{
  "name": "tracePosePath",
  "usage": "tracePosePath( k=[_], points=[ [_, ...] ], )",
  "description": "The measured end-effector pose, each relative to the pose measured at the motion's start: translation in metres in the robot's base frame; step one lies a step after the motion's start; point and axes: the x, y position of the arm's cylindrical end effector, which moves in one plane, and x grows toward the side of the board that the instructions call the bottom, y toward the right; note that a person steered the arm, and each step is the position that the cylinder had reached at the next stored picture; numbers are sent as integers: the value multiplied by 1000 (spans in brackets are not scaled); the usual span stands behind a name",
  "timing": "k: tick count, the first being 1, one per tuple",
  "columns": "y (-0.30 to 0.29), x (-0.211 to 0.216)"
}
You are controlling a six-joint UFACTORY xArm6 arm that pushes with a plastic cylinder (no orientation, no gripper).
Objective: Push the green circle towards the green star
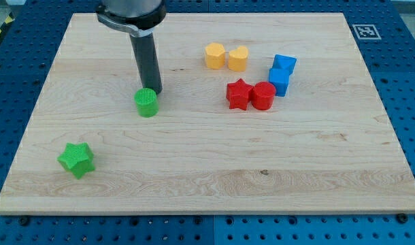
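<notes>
The green circle point(146, 103) stands on the wooden board left of the middle. The green star point(76, 160) lies near the board's bottom left corner, well apart from the circle. My tip point(155, 91) is just above and to the right of the green circle, touching or almost touching its top right edge. The dark rod rises from there to the view's top.
A red star point(238, 94) and a red circle point(263, 95) sit side by side right of the middle. Two yellow blocks point(215, 56) point(238, 58) lie above them. Two blue blocks point(284, 64) point(279, 81) are at the right. The board point(207, 184) rests on a blue perforated table.
</notes>
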Motion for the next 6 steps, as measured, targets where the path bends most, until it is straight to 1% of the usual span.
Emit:
tracePosePath(
  k=[3, 4, 5, 6],
  points=[
    [-17, 0],
    [-14, 0],
    [18, 1],
    [9, 5]
  ],
)
